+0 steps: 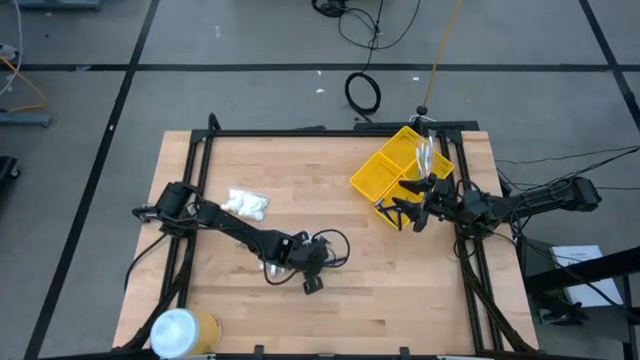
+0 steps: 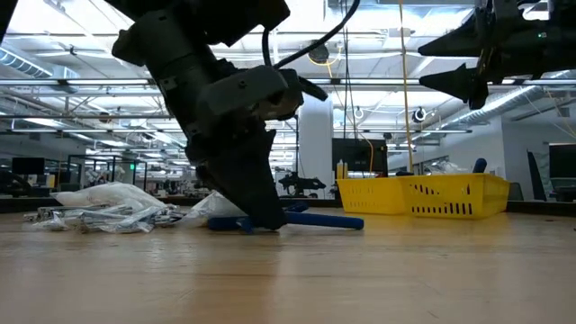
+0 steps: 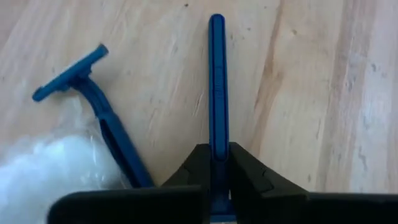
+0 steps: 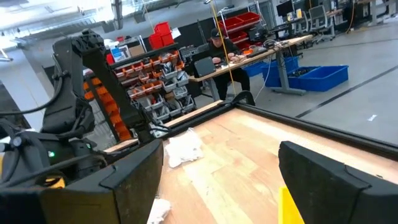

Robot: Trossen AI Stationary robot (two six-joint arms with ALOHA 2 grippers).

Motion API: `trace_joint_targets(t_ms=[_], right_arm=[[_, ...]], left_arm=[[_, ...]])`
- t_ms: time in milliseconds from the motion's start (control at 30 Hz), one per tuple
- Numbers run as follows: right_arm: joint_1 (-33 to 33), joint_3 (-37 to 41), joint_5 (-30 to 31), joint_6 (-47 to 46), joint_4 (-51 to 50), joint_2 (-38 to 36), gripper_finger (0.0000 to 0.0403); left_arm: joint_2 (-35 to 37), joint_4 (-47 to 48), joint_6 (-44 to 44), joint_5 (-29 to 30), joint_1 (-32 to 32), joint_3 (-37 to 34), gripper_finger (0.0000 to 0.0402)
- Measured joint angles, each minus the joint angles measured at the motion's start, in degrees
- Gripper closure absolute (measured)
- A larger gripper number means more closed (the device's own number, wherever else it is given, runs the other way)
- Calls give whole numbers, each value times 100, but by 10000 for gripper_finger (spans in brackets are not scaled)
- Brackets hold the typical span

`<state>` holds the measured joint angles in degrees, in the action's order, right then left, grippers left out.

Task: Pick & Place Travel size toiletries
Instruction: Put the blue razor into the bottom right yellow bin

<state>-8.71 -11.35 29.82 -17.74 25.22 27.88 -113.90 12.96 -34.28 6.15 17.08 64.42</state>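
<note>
Left wrist view first: I see a slim dark blue stick (image 3: pixel 216 87) lying flat on the wooden table (image 3: pixel 311 93), and the left gripper (image 3: pixel 216 167) has its two dark fingers pinched tight on the near end of it. Just beside it, at about 9 o'clock, lies a blue razor (image 3: pixel 93 106), its handle running under a clear plastic packet (image 3: pixel 43 165).

From the high view I place this grip low of the table's centre, roughly 6 o'clock, with the left gripper (image 1: pixel 312 284) down at the board. A heap of white packets (image 1: pixel 247 203) sits at about 10 o'clock from it, well apart.

In the low view the blue stick (image 2: pixel 315 220) lies on the wood under the left arm's tip.

The right gripper (image 1: pixel 408 211) hangs spread wide and empty, off at 3 o'clock, just beside the yellow bin (image 1: pixel 385 170). A white-and-yellow cylinder (image 1: pixel 180 331) lies at the 7 o'clock corner.
</note>
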Motion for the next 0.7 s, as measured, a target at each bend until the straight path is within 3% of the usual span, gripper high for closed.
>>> trace_joint_targets(t_ms=[433, 700], right_arm=[[0, -2, 8, 136, -252, 43, 96], [-2, -2, -382, 135, -154, 499, 96]], left_arm=[[859, -1219, 2643, 731, -73, -26, 387], [890, -3956, 3529, -650, -1076, -705, 389]])
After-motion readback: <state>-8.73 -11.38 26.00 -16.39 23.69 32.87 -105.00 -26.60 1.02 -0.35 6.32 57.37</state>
